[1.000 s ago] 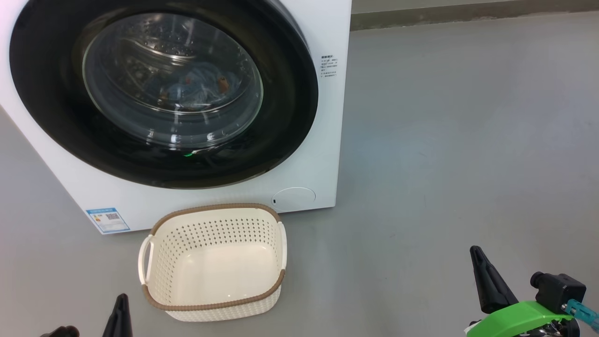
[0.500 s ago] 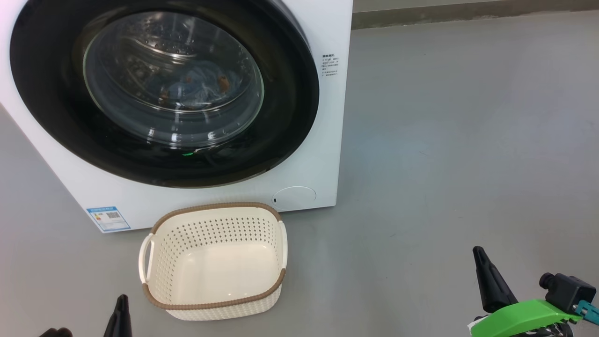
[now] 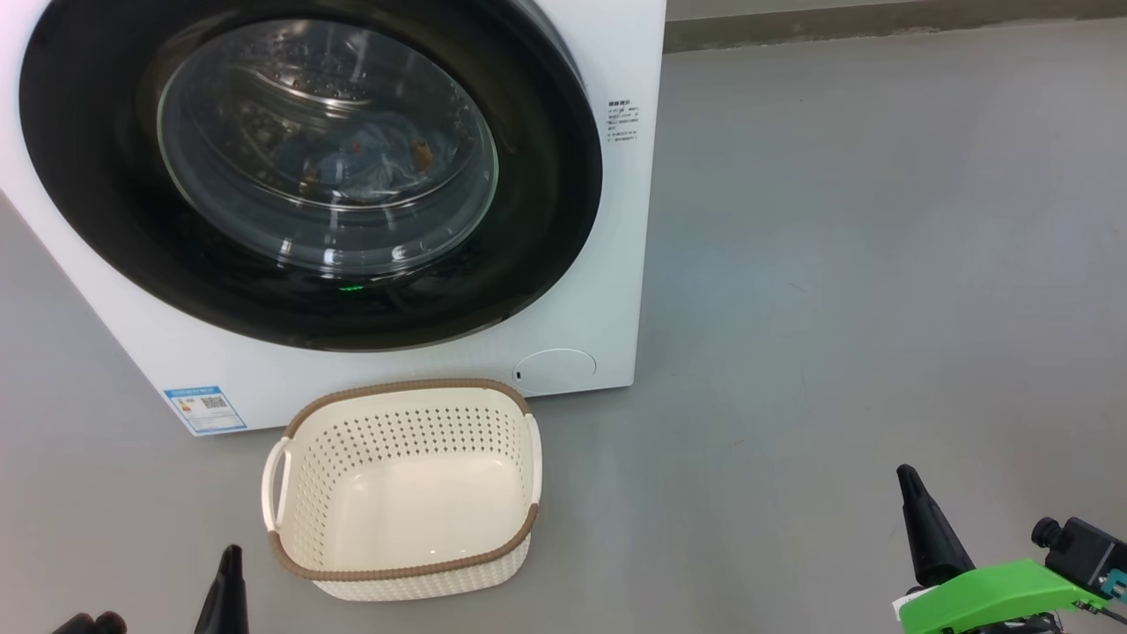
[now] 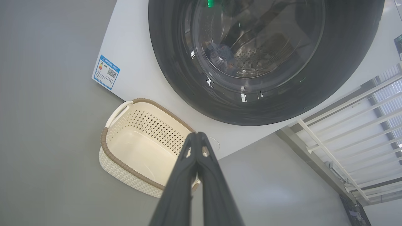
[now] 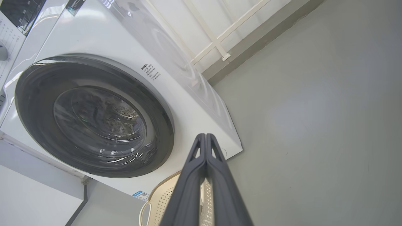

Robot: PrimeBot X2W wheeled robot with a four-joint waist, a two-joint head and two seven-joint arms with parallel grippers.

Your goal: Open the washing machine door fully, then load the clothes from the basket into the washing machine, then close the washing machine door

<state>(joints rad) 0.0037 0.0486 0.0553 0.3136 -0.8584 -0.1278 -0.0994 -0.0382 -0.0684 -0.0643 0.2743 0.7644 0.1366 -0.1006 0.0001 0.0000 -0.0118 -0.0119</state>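
Note:
The white washing machine [image 3: 607,53] stands at the upper left with its round black-ringed door [image 3: 546,211] flat against the front. Through the glass bowl, light blue clothes [image 3: 370,163] with orange-brown figures lie in the steel drum. The cream basket [image 3: 401,489] with a brown rim sits on the floor before the machine, nothing in it. My left gripper [image 3: 231,563] is at the bottom left beside the basket; in its wrist view the fingers [image 4: 196,138] meet, shut on nothing. My right gripper [image 3: 909,482] is at the lower right, its fingers [image 5: 205,139] pressed together.
Grey floor [image 3: 863,264] spreads wide to the right of the machine. A skirting board [image 3: 880,22] runs along the far wall. A blue label [image 3: 204,409] marks the machine's lower left corner. A white railing [image 4: 345,125] shows in the left wrist view.
The right gripper has drifted slightly right and down toward the picture's edge. The left gripper has stayed at about the same height. Door and basket are unmoved.

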